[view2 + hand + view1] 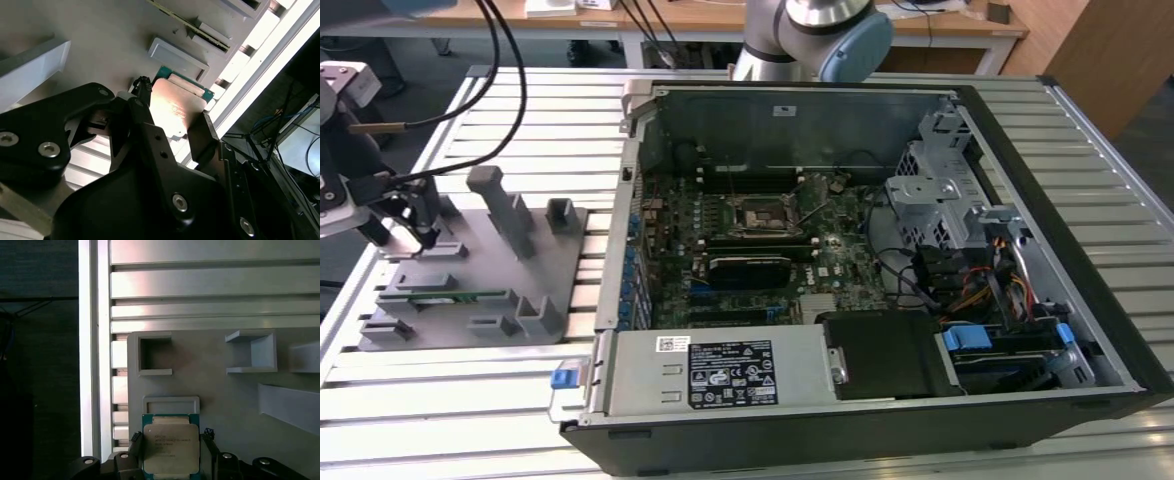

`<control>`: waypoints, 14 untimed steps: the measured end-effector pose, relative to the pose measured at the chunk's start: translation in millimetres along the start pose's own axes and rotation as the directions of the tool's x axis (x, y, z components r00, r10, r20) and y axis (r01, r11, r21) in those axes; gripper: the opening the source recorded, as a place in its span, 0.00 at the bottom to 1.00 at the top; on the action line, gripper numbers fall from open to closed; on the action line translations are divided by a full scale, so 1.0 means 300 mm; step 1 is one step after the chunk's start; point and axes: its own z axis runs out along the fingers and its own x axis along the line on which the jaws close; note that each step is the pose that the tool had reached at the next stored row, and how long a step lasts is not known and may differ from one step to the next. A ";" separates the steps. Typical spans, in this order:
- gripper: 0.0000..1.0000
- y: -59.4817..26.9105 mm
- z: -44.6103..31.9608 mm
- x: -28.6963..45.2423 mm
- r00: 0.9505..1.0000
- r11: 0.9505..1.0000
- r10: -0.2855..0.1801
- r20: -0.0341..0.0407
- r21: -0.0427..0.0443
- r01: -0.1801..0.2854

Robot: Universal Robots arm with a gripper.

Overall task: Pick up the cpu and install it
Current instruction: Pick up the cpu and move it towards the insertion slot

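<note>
The claw [408,232] hangs low over the grey tray [480,262] at the exterior view's left, well apart from the open case [854,435] on the slatted bench [454,400]. In both wrist views its two black fingers [145,125] sit against opposite edges of the cpu [171,445], so it appears clenched on the chip. The cpu sits at its shallow pocket in the tray, silver top up. Whether it has cleared the pocket cannot be told.

The main risk seems to be the grip itself. The fingers bear only on the thin green rim, so a slightly uneven squeeze could let the chip pivot or slide out. A drop onto the tray or the bench slats could harm the contact side.

A tilt is the next worry. If the chip hangs skewed between the fingers, it would likely meet the socket [754,215] corner first and bend the fine contacts there.

The path looks tight too. The socket lies deep in the case, between heat-sink mounts and loose cables, and the case wall stands between tray and board. A low carry could clip that wall. The memory stick [447,295] lies near the claw on the tray and could be knocked.
</note>
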 end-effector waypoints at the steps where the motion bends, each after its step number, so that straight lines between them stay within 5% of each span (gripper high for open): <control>1: 0.54 0.000 -0.003 0.000 1.000 1.000 0.000 0.000 0.000 0.000; 14: 0.54 0.002 -0.035 0.001 1.000 1.000 0.000 0.001 0.000 0.000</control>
